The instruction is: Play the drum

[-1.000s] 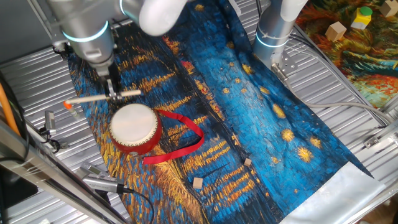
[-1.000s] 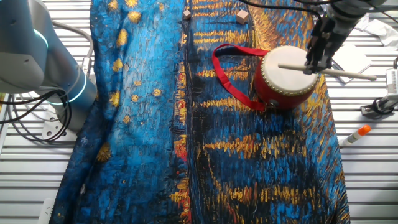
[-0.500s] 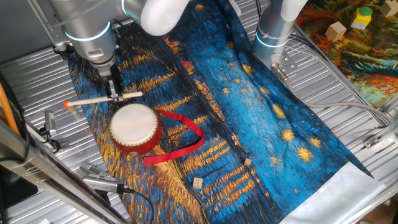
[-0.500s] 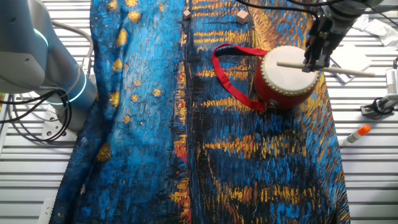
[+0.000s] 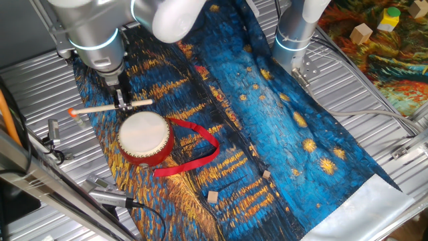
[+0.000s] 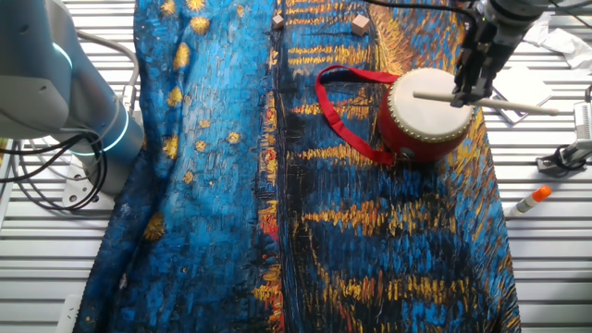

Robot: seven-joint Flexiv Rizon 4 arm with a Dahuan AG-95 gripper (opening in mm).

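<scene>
The drum (image 5: 143, 137) is small and round, with a cream-white skin, a red side and a red ribbon strap (image 5: 193, 164). It stands on the painted blue and gold cloth, and it shows in the other fixed view too (image 6: 427, 115). My gripper (image 5: 123, 102) is shut on a thin pale wooden stick (image 5: 110, 106) and holds it level just beyond the drum's far edge. In the other fixed view the gripper (image 6: 465, 92) holds the stick (image 6: 499, 105) over the drum's skin, its tip above the top. I cannot tell whether the stick touches the skin.
A second arm's base (image 5: 294, 33) stands at the back of the cloth; it also shows in the other view (image 6: 55, 83). Small wooden blocks (image 5: 212, 196) lie on the cloth near the front. An orange-capped marker (image 6: 529, 199) lies on the metal table. Metal rails (image 5: 40, 181) run along the left.
The stick and gripper stayed almost still over the drum's edge. The drum and ribbon have not moved.
</scene>
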